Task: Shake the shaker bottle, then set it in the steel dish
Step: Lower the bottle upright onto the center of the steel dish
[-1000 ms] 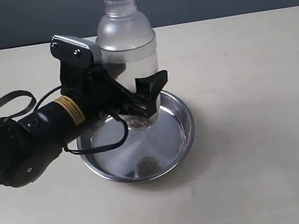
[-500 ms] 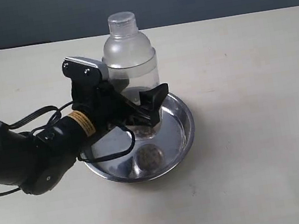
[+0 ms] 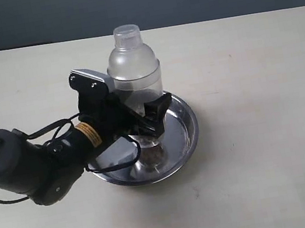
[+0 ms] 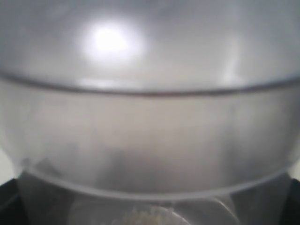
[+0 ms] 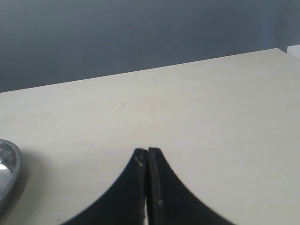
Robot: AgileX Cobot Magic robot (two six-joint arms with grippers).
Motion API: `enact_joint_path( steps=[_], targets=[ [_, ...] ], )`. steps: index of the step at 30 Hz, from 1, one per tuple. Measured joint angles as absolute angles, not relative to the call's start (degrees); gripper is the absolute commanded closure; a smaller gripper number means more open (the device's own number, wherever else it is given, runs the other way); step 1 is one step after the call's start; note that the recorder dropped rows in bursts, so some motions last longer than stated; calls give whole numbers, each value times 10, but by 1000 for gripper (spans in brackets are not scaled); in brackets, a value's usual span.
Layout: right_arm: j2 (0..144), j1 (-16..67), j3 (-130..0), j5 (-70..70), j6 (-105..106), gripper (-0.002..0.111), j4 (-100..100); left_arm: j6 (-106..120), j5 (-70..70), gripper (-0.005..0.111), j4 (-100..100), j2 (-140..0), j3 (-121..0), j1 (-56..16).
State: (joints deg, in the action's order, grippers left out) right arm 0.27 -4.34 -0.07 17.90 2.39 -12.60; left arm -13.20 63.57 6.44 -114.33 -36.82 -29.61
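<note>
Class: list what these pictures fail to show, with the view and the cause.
Exterior view: whether the shaker bottle rests on the steel dish; fingers of the left gripper cover its base.
Left wrist view: all but the shaker bottle, filling the blurred frame.
Right wrist view: most of the steel dish, cut by the edge.

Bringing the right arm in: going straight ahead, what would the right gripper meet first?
Seemingly nothing: ahead of the right gripper lies only bare table; the steel dish sits off its line.

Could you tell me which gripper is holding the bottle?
The left gripper, clamped around the bottle above the dish; the right gripper is shut, empty.
</note>
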Motion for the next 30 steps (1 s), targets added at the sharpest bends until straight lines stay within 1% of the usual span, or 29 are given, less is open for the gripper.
enact_joint_path(
  steps=[6,8,10,11,14,15,17,19,27,29,30],
  targets=[
    [3,-43,-1,179,24,109,-126,-130,652,106,68,-1161,-368,-294],
    [3,-43,-1,179,24,109,-126,-130,653,102,74,-1161,-368,-293],
    [3,-43,-1,179,24,109,-126,-130,660,93,78,-1161,-368,-292],
    [3,-43,-1,179,24,109,-126,-130,662,86,79,-1161,-368,-292],
    [3,-43,-1,179,24,109,-126,-130,666,61,88,-1165,-368,-292],
    [3,-43,-1,179,24,109,-126,-130,666,44,91,-1168,-368,-290],
    [3,-43,-1,179,24,109,-126,-130,664,29,100,-1171,-368,-282],
    [3,-43,-1,179,24,109,-126,-130,664,27,104,-1171,-368,-275],
    [3,-43,-1,179,24,109,-126,-141,648,27,173,-1171,-368,-269],
    [3,-43,-1,179,24,109,-126,-141,648,23,176,-1171,-368,-269],
    [3,-43,-1,179,24,109,-126,-141,648,16,178,-1171,-368,-269]
  ],
)
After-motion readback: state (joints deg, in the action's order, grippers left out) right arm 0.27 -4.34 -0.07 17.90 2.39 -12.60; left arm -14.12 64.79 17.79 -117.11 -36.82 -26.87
